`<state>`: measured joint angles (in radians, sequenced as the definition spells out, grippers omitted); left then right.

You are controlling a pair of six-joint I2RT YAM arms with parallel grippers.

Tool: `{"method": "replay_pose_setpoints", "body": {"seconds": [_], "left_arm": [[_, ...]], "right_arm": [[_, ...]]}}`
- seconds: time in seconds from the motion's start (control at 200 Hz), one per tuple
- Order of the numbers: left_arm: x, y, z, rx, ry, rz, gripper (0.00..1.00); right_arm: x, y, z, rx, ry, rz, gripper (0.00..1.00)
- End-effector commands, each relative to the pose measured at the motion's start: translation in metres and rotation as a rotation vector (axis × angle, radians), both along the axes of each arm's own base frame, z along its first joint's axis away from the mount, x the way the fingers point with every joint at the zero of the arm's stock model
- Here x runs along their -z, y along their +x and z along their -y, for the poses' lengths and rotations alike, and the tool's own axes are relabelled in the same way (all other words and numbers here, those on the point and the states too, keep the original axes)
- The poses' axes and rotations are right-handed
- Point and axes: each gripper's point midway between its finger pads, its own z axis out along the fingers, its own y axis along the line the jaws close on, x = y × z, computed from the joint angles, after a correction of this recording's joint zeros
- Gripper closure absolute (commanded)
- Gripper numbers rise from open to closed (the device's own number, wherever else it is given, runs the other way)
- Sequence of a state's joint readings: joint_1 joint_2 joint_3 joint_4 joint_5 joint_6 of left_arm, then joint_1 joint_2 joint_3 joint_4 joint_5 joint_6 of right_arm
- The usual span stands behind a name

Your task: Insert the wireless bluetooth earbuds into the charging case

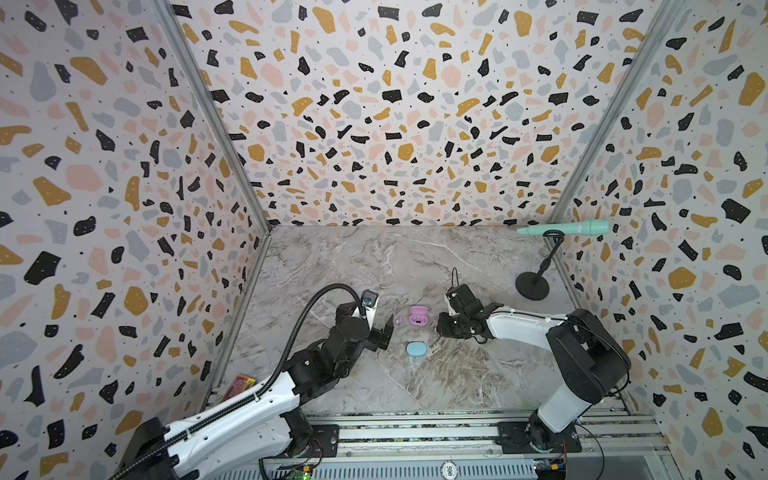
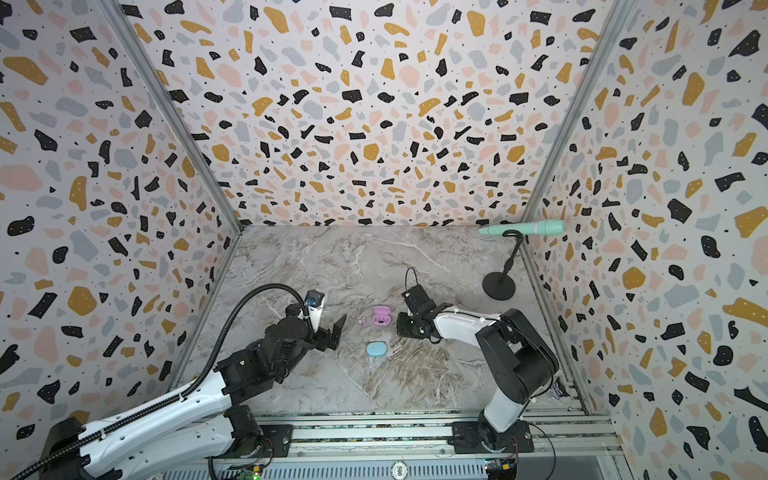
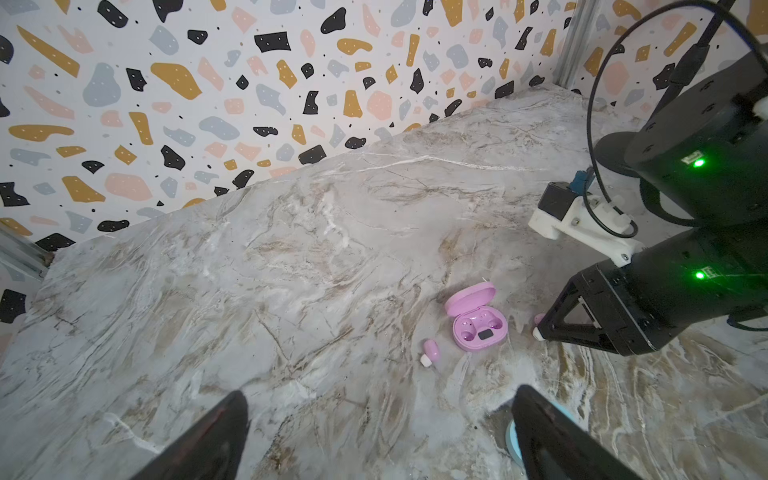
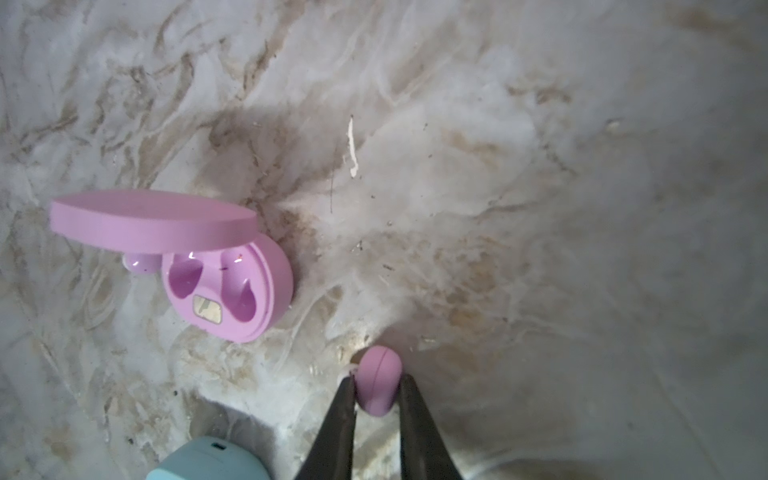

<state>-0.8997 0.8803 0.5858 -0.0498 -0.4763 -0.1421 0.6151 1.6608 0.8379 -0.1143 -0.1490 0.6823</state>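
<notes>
On the counter [image 1: 457, 382], the pink case [image 1: 417, 320] sits with its lid up and its two cups side by side, both empty. The right pincer [image 4: 377, 380] is nearly closed and pinches one pink earbud [image 4: 380, 363] just beside the case. The earbud's long side runs along the pincer fingers. Its white tip seems to point down at the counter, but it is tiny and hard to see. The other pink earbud [image 3: 431, 350] lies just beside the case on the left arm's side, white tip pointing away from the case. The left pincer [image 3: 380, 395] is wide open and holds nothing. A closed blue case [image 1: 417, 349] lies near the pink one.

The counter looks like grey and brown marble. Walls [image 1: 374, 104] with black, yellow, pink and grey spots stand on three sides. A green stick [image 1: 569, 228] rests on a black stand [image 1: 533, 286] in the far right corner.

Only the right wrist view shows the pinch clearly. Both top views hide that earbud behind the pincer. The left wrist view shows its white tip.
</notes>
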Motion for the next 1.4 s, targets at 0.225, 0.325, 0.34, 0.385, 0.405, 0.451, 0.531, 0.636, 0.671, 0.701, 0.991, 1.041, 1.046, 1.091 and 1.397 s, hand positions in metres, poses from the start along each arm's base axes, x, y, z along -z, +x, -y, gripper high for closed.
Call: {"method": "replay_pose_setpoints", "body": {"seconds": [0.225, 0.325, 0.34, 0.385, 0.405, 0.451, 0.531, 0.636, 0.671, 0.701, 0.991, 1.041, 1.046, 1.091, 1.397], "left_arm": [[-0.009, 0.0, 0.009, 0.033, -0.024, 0.013, 0.0], [-0.009, 0.0, 0.01, 0.037, -0.025, 0.011, 0.0], [-0.009, 0.0, 0.01, 0.039, -0.025, 0.011, 0.0], [-0.008, 0.0, 0.011, 0.043, -0.023, 0.008, 0.0], [-0.008, -0.001, 0.011, 0.045, -0.023, 0.008, 0.0], [-0.007, -0.001, 0.012, 0.047, -0.023, 0.004, 0.0], [-0.007, -0.001, 0.013, 0.052, -0.023, 0.001, 0.0], [-0.006, -0.001, 0.014, 0.058, -0.023, -0.002, 0.0], [-0.006, -0.001, 0.014, 0.059, -0.024, -0.002, 0.0], [-0.007, -0.001, 0.015, 0.06, -0.024, -0.002, 0.0], [-0.004, -0.002, 0.018, 0.077, -0.025, -0.011, 0.0], [-0.004, -0.002, 0.018, 0.078, -0.025, -0.012, 0.0], [-0.005, -0.002, 0.018, 0.077, -0.026, -0.011, 0.0], [-0.004, -0.002, 0.018, 0.077, -0.024, -0.012, 0.0], [-0.004, -0.003, 0.018, 0.079, -0.026, -0.012, 0.0]], "right_arm": [[-0.002, 0.005, -0.004, -0.02, -0.001, 0.002, 0.78], [-0.003, 0.005, -0.004, -0.024, 0.001, 0.004, 0.77], [-0.002, 0.005, -0.005, -0.026, 0.001, 0.004, 0.76], [-0.003, 0.005, -0.005, -0.027, 0.0, 0.006, 0.76], [-0.003, 0.006, -0.005, -0.027, 0.001, 0.007, 0.76], [-0.003, 0.006, -0.005, -0.029, 0.001, 0.007, 0.76], [-0.004, 0.006, -0.006, -0.029, 0.003, 0.01, 0.76], [-0.004, 0.007, -0.006, -0.031, 0.0, 0.01, 0.76], [-0.004, 0.007, -0.006, -0.03, -0.001, 0.009, 0.76], [-0.004, 0.007, -0.006, -0.031, 0.0, 0.01, 0.76], [-0.01, 0.01, -0.008, -0.038, 0.007, 0.026, 0.78], [-0.011, 0.011, -0.008, -0.039, 0.009, 0.03, 0.78], [-0.011, 0.011, -0.008, -0.04, 0.009, 0.031, 0.78], [-0.013, 0.011, -0.009, -0.044, 0.012, 0.038, 0.78], [-0.021, 0.013, -0.009, -0.048, 0.013, 0.054, 0.8]]}}
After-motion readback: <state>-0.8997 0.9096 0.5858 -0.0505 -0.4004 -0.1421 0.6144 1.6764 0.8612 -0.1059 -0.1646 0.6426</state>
